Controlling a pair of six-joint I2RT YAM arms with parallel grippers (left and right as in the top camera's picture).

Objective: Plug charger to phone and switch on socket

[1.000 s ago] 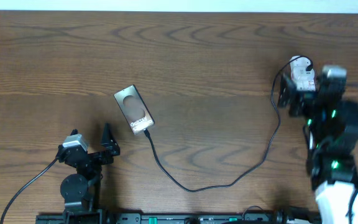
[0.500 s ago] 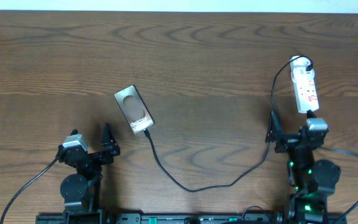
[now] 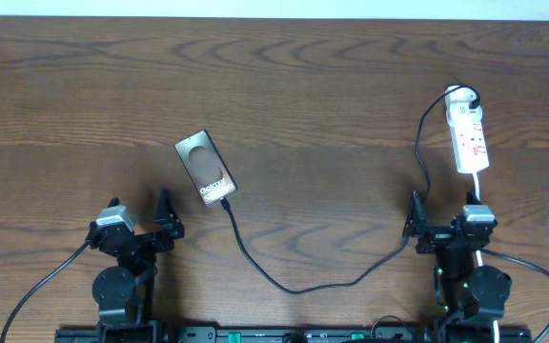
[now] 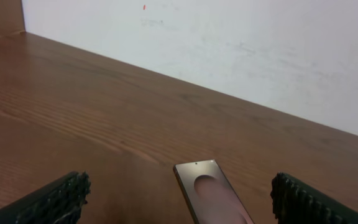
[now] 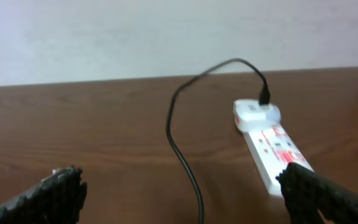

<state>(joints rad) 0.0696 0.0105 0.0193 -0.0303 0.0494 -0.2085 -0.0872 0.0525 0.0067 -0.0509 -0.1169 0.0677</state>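
1. The right arm was stretched over the socket (image 3: 468, 133) at the upper right of the overhead frame a second ago. It has since drawn back to the lower right corner. The right gripper (image 3: 443, 219) now sits there with its fingers spread wide and nothing between them, near the strip's lower end.
2. The socket is uncovered again: a white power strip lying lengthwise, with the charger's (image 3: 294, 286) plug in its top end.
3. From that plug the black cable drops down the right side, sags across the lower centre and climbs to the phone (image 3: 205, 170), left of centre. Its tip meets the phone's lower edge. Phone and cable lie where they did a second ago.
4. The left gripper (image 3: 139, 211), at lower left, has not moved. Its fingers are spread and empty, and the phone lies just ahead of them on the wooden table (image 3: 332, 86).
5. The retreat suggests the switch press is over and the task is near its end. The switch itself is too small here to tell whether it is on.
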